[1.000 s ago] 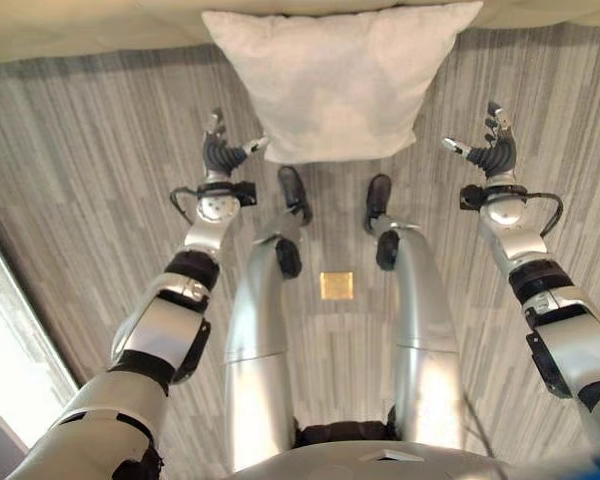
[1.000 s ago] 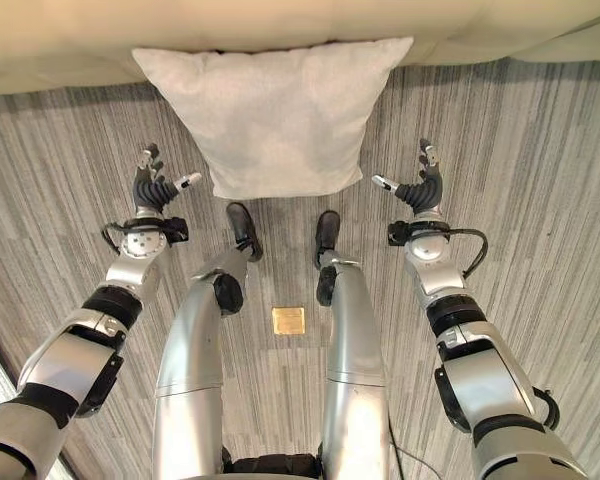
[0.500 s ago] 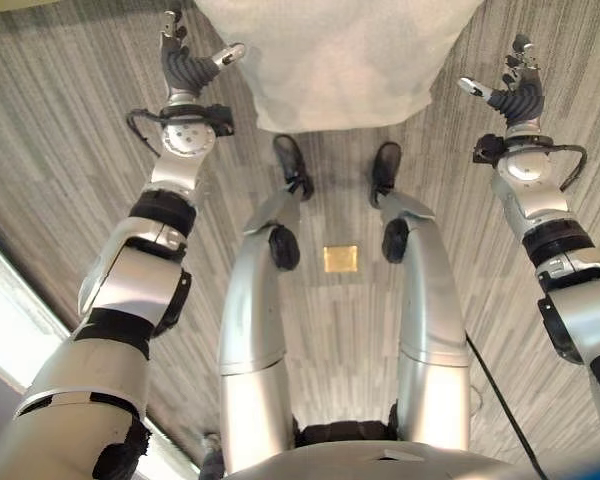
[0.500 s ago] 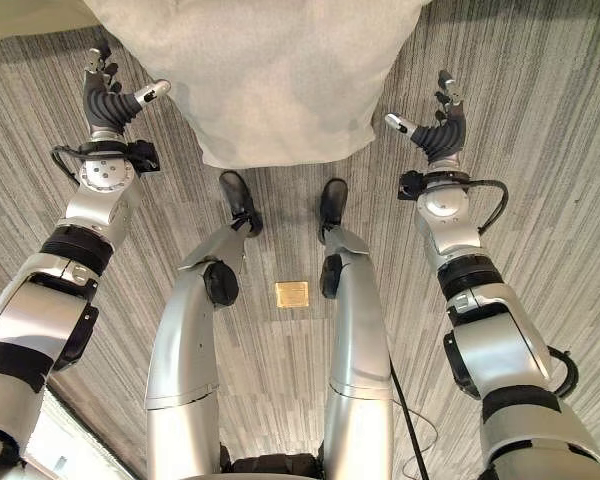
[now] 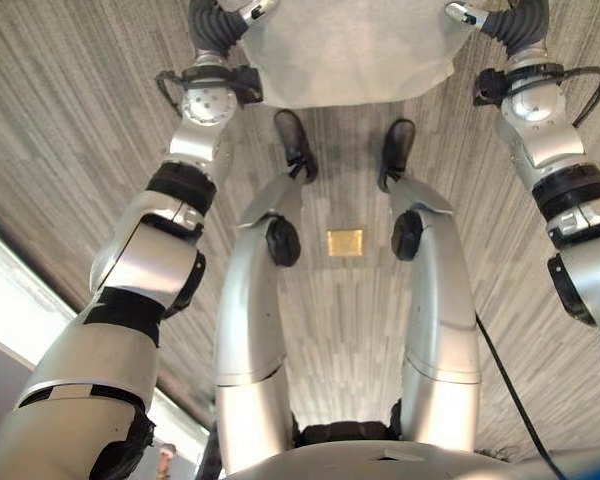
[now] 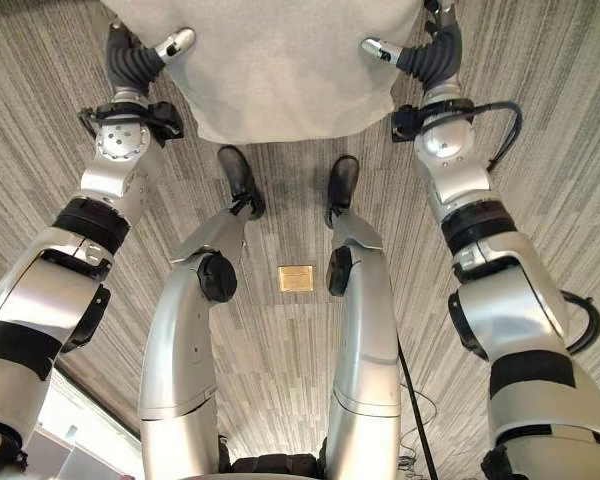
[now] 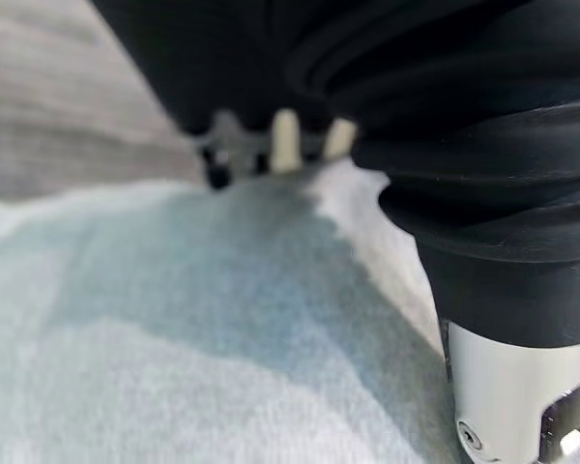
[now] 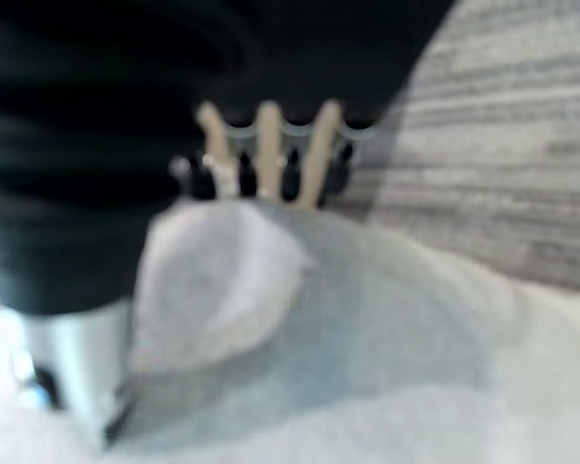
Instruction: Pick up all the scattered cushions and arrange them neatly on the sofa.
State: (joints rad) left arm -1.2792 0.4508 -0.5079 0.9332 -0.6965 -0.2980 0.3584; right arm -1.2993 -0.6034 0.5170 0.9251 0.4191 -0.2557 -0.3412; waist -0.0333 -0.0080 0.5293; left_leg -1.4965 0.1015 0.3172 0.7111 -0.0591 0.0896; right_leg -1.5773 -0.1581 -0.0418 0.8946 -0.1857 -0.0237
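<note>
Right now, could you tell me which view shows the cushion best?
The right eye view: the cushion spreads widest there, lying on the floor between the left hand and the right hand. The left eye view shows less of it. Each wrist view gives a close patch of its cloth under that hand's fingers.

I see grey carpet floor point(image 6: 280, 360) with fine streaks running across it, the grain all running one way. Small square brass plate point(image 6: 296, 278) set flush in the floor, mid-frame. Along the lower-left edge in the left eye view there's a bright pale band point(image 5: 40, 300), strongly lit, cutting diagonally; can't tell if it's a window sill or a wall base.
</note>
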